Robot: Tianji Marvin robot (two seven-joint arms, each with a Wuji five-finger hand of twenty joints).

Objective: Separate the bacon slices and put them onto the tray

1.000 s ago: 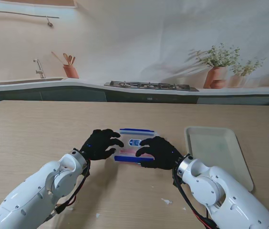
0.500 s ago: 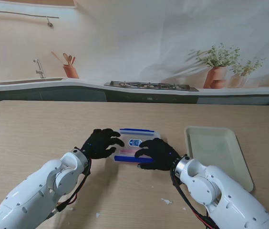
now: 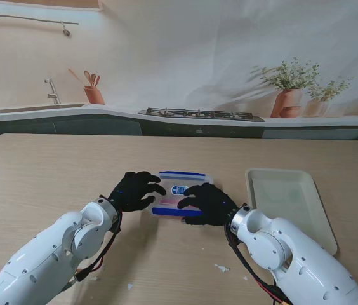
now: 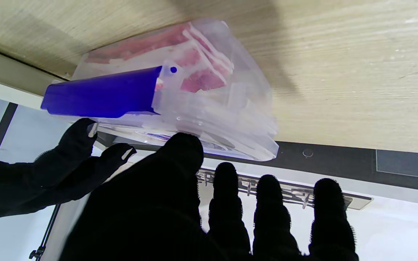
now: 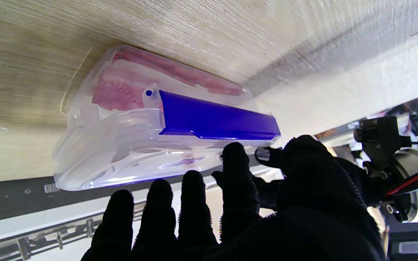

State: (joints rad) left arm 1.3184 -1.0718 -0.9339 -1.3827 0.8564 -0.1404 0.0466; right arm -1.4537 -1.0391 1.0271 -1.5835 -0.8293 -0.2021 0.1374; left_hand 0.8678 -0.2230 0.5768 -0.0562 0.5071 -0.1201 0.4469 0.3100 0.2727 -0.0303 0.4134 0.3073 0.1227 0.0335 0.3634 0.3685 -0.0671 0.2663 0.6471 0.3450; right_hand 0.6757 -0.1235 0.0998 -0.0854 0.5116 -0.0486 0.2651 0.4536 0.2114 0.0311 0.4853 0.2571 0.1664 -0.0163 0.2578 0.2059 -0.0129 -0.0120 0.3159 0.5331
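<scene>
While the bacon slices [image 4: 198, 78] are lying sealed inside it, a clear plastic container [image 3: 180, 194] is sitting near the middle of the table [image 3: 39, 178], somewhat toward the far edge and well clear of every corner. Pink and white strips are showing through its transparent wall in both wrist views [image 5: 122, 94]. Blue latches are running along its two long sides; the nearer latch [image 3: 178, 211] is facing the robot and the farther latch [image 3: 181, 173] is facing the far edge of the table. A lid with a small blue label [image 3: 179, 189] is covering the container.

The left hand [image 3: 134, 192], in a black glove, is resting at the container's left end with its fingers spread; in the left wrist view the thumb is touching the lid's rim while the other fingers are standing apart, gripping nothing. The right hand [image 3: 209, 202], also gloved, is lying over the right part of the lid and the nearer latch, fingers extended and slightly apart; it is not gripping the latch.

A pale rectangular tray [image 3: 318, 210] is lying to the right, near the table's right edge and apart from the container. Small white scraps [image 3: 221, 268] are lying on the table near its closest edge.
</scene>
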